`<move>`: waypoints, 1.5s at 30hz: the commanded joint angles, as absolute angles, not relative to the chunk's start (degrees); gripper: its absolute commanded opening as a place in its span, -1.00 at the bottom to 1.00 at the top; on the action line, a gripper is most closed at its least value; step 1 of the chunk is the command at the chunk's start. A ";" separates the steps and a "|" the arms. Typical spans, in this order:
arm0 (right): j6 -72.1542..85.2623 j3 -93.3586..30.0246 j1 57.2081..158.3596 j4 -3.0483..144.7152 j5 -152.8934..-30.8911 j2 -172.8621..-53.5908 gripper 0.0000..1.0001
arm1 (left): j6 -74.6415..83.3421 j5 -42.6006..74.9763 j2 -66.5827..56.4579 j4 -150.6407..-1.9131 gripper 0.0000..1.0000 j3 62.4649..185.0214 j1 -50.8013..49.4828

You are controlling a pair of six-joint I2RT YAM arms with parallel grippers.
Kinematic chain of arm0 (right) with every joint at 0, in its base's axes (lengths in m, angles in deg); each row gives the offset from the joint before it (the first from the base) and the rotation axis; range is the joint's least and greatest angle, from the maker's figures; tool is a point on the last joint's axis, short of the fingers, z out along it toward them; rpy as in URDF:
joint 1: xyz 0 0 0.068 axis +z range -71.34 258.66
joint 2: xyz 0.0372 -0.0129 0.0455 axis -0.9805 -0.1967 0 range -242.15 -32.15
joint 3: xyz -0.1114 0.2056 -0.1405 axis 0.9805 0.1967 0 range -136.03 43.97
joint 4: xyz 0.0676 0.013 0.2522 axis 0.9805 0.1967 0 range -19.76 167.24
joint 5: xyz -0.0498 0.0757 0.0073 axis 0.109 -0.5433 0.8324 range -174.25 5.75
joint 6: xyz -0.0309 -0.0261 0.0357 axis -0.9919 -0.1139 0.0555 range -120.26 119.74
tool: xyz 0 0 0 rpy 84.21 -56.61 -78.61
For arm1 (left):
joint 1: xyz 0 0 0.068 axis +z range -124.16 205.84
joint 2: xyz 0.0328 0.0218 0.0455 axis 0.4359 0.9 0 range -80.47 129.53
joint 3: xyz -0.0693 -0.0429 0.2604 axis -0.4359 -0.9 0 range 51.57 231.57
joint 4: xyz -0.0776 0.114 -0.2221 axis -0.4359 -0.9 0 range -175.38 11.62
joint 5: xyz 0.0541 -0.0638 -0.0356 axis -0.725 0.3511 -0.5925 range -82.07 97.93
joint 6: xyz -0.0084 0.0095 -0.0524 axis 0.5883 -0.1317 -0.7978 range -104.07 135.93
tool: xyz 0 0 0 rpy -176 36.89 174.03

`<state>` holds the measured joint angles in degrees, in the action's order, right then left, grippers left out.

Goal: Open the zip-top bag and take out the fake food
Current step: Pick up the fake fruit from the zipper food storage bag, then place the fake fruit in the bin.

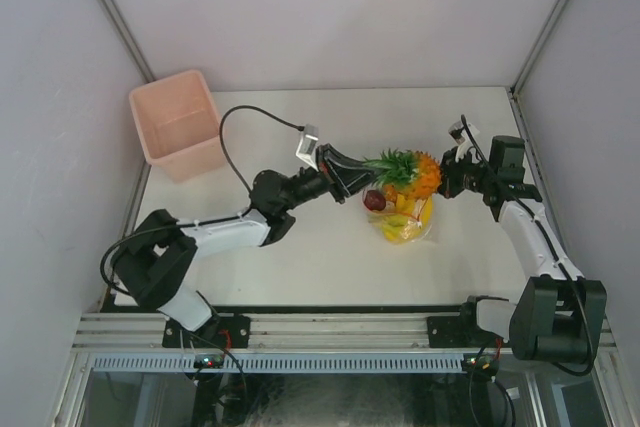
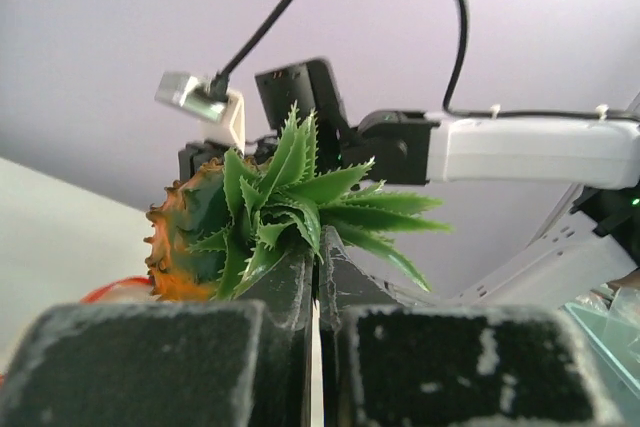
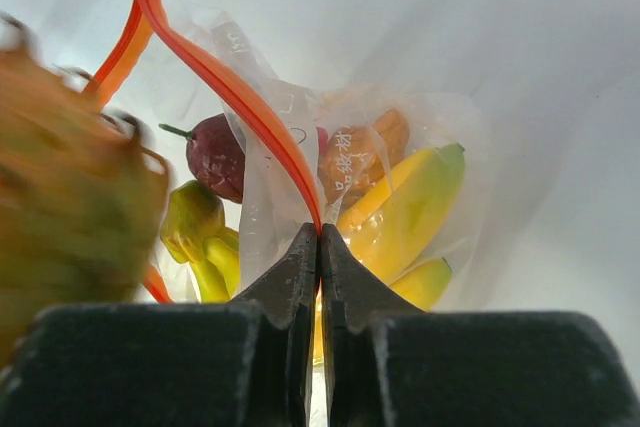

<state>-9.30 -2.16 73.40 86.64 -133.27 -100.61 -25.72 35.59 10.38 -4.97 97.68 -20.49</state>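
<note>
While the right gripper [image 3: 318, 239] clamps the red-orange strip [image 3: 232, 89] of the clear crinkly plastic zip-top bag [image 3: 265, 209], anchoring it right of centre, the left gripper [image 2: 318, 259] pinches the green leaves of the orange toy pineapple [image 2: 188, 232], apparently to pull it left.

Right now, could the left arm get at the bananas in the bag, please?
Probably not yet: the left pincer is shut on the pineapple by its leaves, and the bananas sit inside the bag.

Illegible white print on zip-top bag [image 3: 285, 137]
</note>
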 commanded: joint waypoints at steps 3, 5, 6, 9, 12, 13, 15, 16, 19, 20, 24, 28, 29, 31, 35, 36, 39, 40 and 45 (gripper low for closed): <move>-8.56 -2.32 72.85 84.20 -136.35 -99.51 -1.00 | -25.58 34.59 0.09 -8.84 -1.00 96.38 -17.32; -8.83 -2.33 72.77 84.31 -136.53 -99.54 -1.00 | -24.13 33.61 -2.81 -13.33 -1.00 94.91 -16.26; -8.95 -2.30 72.77 84.32 -136.63 -99.56 -1.00 | -23.56 33.39 -4.22 -15.70 -1.00 94.44 -15.59; -9.20 -2.29 72.77 84.33 -136.88 -99.65 -1.00 | -23.39 32.80 -7.85 -21.67 -0.99 93.23 -13.10; -9.69 -2.32 72.78 84.52 -136.75 -99.54 -1.00 | -23.58 32.50 -11.52 -27.76 -1.00 92.97 -9.53; -9.82 -2.28 72.79 84.60 -136.73 -99.41 -1.00 | -23.60 32.45 -12.47 -29.89 -1.00 93.11 -8.35; -10.22 -2.29 72.77 84.65 -136.64 -99.31 -1.00 | -23.93 32.09 -14.20 -34.61 -0.99 93.72 -5.57; -10.34 -2.30 72.77 84.73 -136.57 -99.30 -1.00 | -24.29 32.02 -14.90 -36.64 -0.99 93.98 -4.09; -10.72 -2.35 72.81 84.92 -136.39 -99.27 -1.00 | -25.34 32.09 -16.90 -41.25 -1.00 94.69 1.33; -10.79 -2.37 72.77 84.92 -136.34 -99.29 -1.00 | -25.45 32.10 -17.49 -42.77 -1.00 94.99 2.83; -11.01 -2.39 72.77 85.01 -135.88 -99.38 -1.00 | -25.85 31.56 -19.51 -48.07 -1.00 96.84 9.33; -11.30 -2.63 72.80 85.50 -135.25 -99.55 -1.00 | -27.59 29.24 -20.53 -51.18 -1.00 98.61 16.46; -11.40 -2.66 72.80 85.57 -135.21 -99.49 -1.00 | -27.85 28.39 -20.61 -51.61 -1.00 99.14 18.14; -11.44 -2.59 72.81 85.67 -135.14 -99.47 -1.00 | -28.58 26.61 -20.04 -52.82 -1.00 100.75 21.29; -11.69 -2.68 72.77 85.84 -135.03 -99.60 -1.00 | -28.84 22.45 -17.53 -54.65 -0.99 104.12 26.25; -11.84 -2.70 72.85 85.88 -134.97 -99.56 -1.00 | -28.74 20.91 -16.90 -54.80 -1.00 104.68 27.11; -11.86 -2.69 72.78 85.98 -134.65 -99.72 -1.00 | -27.54 14.71 -15.09 -55.49 -1.00 106.23 29.09; -11.86 -2.64 72.81 85.95 -134.65 -99.81 -1.00 | -27.30 12.19 -14.49 -55.29 -1.00 106.57 29.67; -12.19 -2.71 72.91 86.32 -134.74 -100.08 -1.00 | -27.22 9.04 -10.12 -54.04 -1.00 110.18 32.46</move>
<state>-10.78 -2.16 73.05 86.86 -134.69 -100.61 -27.49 14.25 -12.70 -56.40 104.44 30.42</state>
